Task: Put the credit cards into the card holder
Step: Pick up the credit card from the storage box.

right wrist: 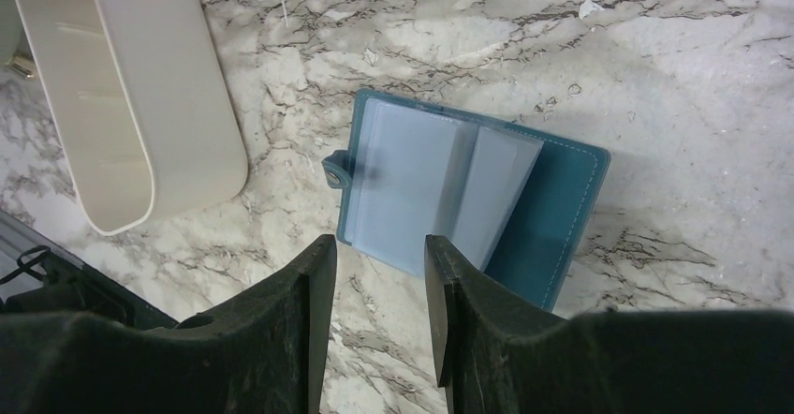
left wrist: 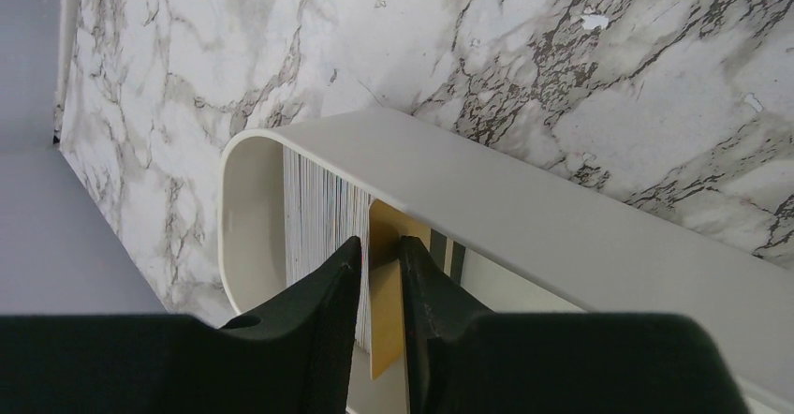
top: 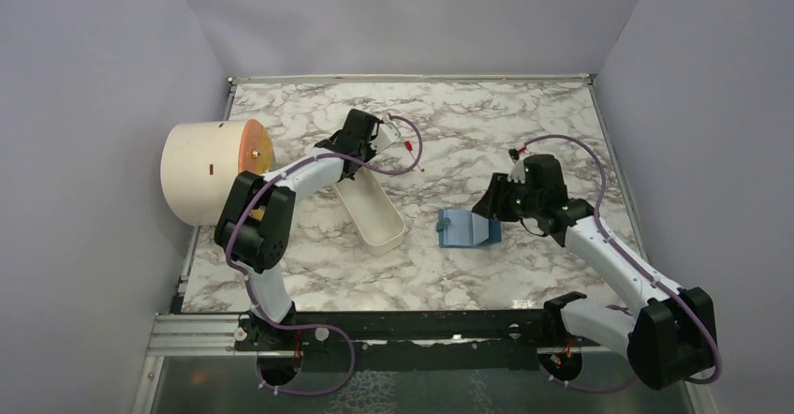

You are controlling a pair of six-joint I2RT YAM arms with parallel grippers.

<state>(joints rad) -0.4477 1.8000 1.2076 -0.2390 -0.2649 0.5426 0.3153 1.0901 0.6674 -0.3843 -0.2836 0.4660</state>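
The yellow-orange credit card [left wrist: 386, 245] stands on edge in the long white tray [left wrist: 562, 217]. My left gripper [left wrist: 382, 243] has its jaws close together with this card between them, at the tray's far end [top: 360, 142]. The dark grey card with a pale band [left wrist: 457, 257] shows just right of my right fingertip, mostly hidden. The teal-blue card holder [right wrist: 552, 217] lies open on the marble, grey pocket panel [right wrist: 412, 189] up, snap [right wrist: 335, 175] at its left edge. My right gripper [right wrist: 379, 245] is open and empty, hovering at its far edge.
The tray [top: 374, 213] lies diagonally mid-table, with a ribbed white stack [left wrist: 318, 208] inside beside the cards. A cream cylinder with a round orange face [top: 211, 170] stands at the left edge. The card holder [top: 465, 229] lies right of the tray. Walls enclose three sides.
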